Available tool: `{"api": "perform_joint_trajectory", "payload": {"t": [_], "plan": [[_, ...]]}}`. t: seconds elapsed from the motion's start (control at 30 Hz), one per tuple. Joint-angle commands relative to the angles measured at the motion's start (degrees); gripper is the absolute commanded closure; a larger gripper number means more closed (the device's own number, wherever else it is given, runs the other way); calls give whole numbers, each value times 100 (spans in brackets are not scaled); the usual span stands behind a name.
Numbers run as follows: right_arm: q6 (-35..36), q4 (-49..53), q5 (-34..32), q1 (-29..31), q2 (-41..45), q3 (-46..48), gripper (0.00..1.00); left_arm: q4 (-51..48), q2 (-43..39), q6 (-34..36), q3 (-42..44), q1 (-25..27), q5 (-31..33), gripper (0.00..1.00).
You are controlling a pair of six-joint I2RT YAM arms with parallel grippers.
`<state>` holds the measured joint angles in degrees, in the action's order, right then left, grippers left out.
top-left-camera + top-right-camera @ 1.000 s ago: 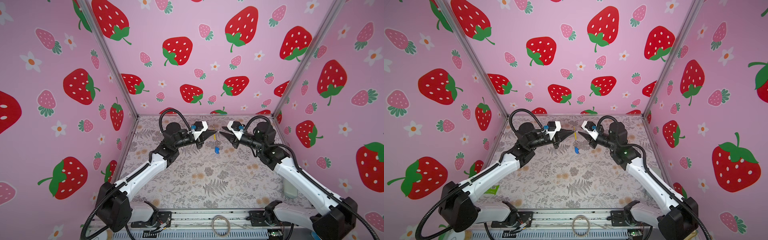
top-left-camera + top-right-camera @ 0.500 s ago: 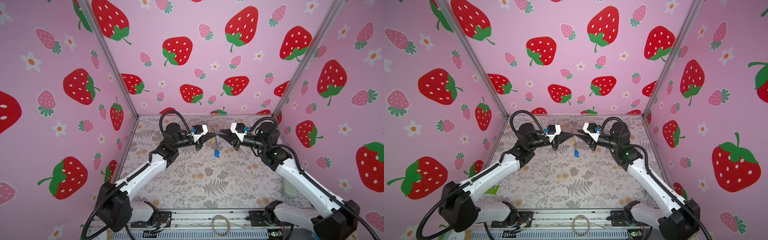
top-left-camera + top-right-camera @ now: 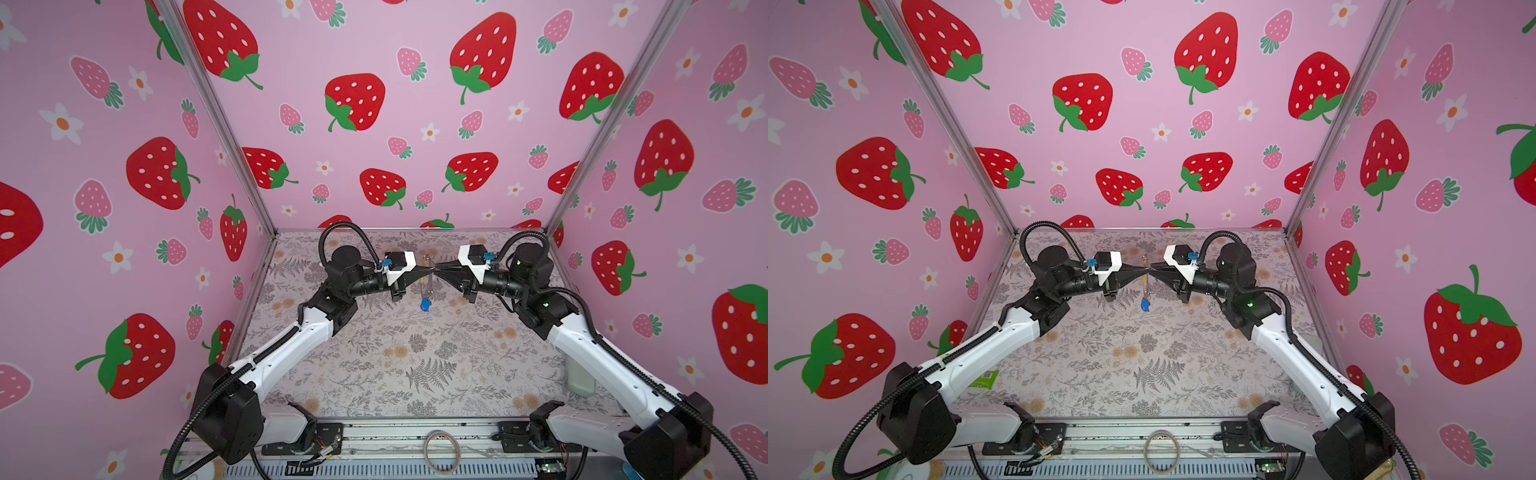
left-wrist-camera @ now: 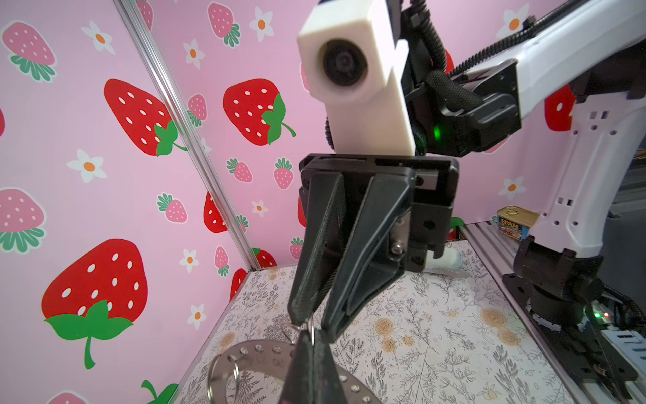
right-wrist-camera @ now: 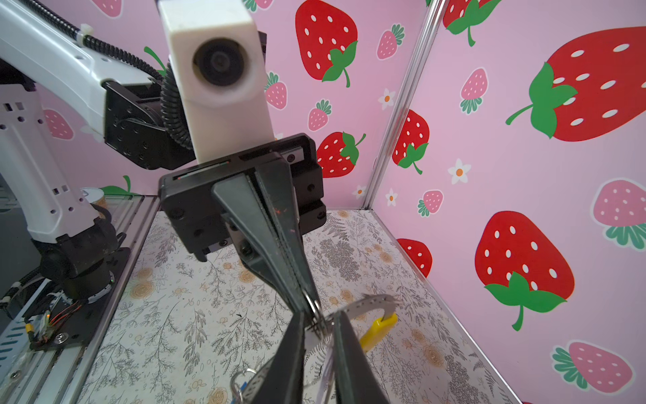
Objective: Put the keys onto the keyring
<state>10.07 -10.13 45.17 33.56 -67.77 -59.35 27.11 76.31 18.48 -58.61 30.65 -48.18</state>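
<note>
My left tool [image 3: 428,271] pinches keyring [image 4: 257,350] upright | right tool [image 3: 436,272] opposite, jaws slightly apart astride keyring | blue-tagged key [image 3: 424,305] hangs below keyring

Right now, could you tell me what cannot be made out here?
No view clearly shows the lilac-tagged key.
Both top views: the keyring is tiny and edge-on; the blue-tagged key too small to show its attachment.
Right wrist view: fingers of the right gripper hide any contact with the keyring.

"SPAM" brand on sm. blue/yellow tin [image 4: 516,221], bkgd.
</note>
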Motion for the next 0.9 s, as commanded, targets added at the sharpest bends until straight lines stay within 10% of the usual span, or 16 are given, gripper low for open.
{"api": "perform_joint_trajectory", "payload": {"t": [0.0, 0.6, 0.73, 0.87], "plan": [[-133, -157, 180, -7, -60, 82, 82, 240, -141, 99, -133, -13, -112, 100], [220, 359, -17, -12, -140, -153, 100, -1060, -204, 913, -479, -48, -116, 100], [549, 1020, -239, -9, -240, -489, 100, -2227, -267, 1568, -852, -59, 157, 71], [848, 1648, -411, 2, -394, -819, 100, -3309, -177, 2079, -1387, -100, 397, 69]]}}
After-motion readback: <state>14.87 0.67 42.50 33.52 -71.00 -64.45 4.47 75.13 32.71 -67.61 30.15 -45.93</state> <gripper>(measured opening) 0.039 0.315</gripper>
